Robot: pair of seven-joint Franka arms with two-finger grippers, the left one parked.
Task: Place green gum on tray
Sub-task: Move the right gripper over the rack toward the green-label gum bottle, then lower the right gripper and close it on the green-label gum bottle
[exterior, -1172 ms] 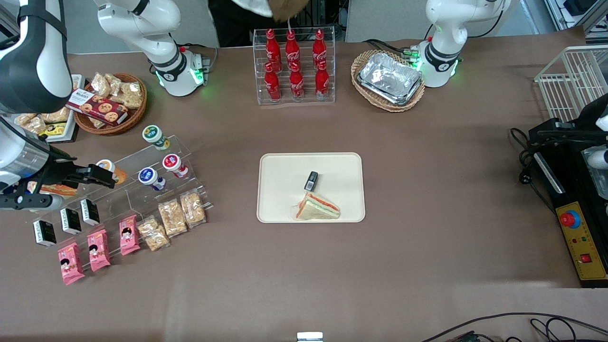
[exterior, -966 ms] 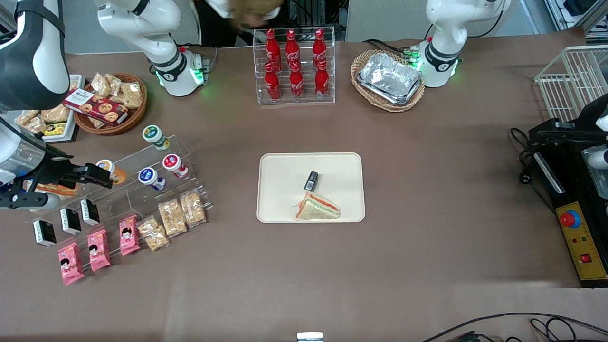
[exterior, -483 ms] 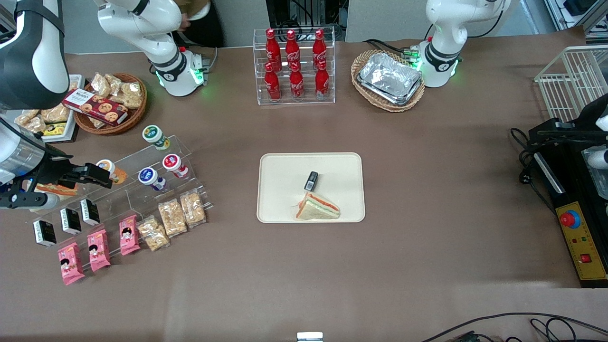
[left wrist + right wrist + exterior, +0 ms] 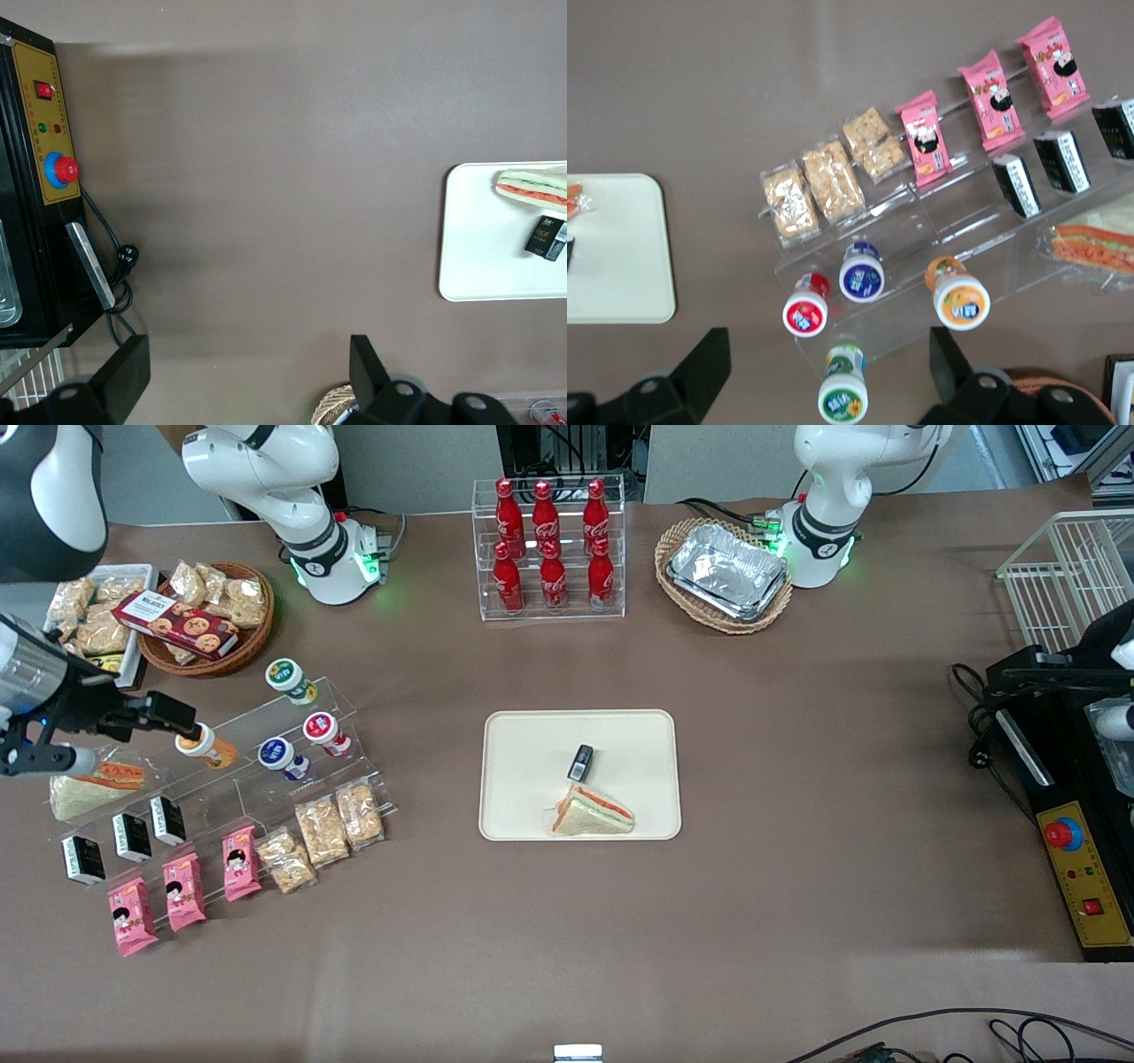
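A: Status? Gripper (image 4: pixel 182 717) high above the working arm's end of the clear stepped rack (image 4: pixel 341 691), near the orange-lid bottle (image 4: pixel 197 741). Jaws wide apart, holding nothing.

B: Target? Green gum (image 4: pixel 285 676) alone on the rack's top step, standing upright. Tray (image 4: pixel 523 735) mid-surface, well apart.

A: Risks? Wrong pick, prob. Red-lid (image 4: pixel 805 316) and blue-lid (image 4: pixel 861 274) bottles side by side one step nearer the front cam than the green gum, orange-lid along the same step. Same shape, only lids differ.

B: Also: bottle could roll or slip off the clear step if jaws clip the lid off-centre.

A: Drop zone? Sandwich (image 4: pixel 592 812) + small black pack (image 4: pixel 580 762) already on tray; bare part toward the rack looks best.

B: Rest? Snack packs (image 4: pixel 326 831) on lower steps, coke bottles (image 4: pixel 549 545), biscuit basket (image 4: pixel 208 615). None on a rack-to-tray path, as judged.
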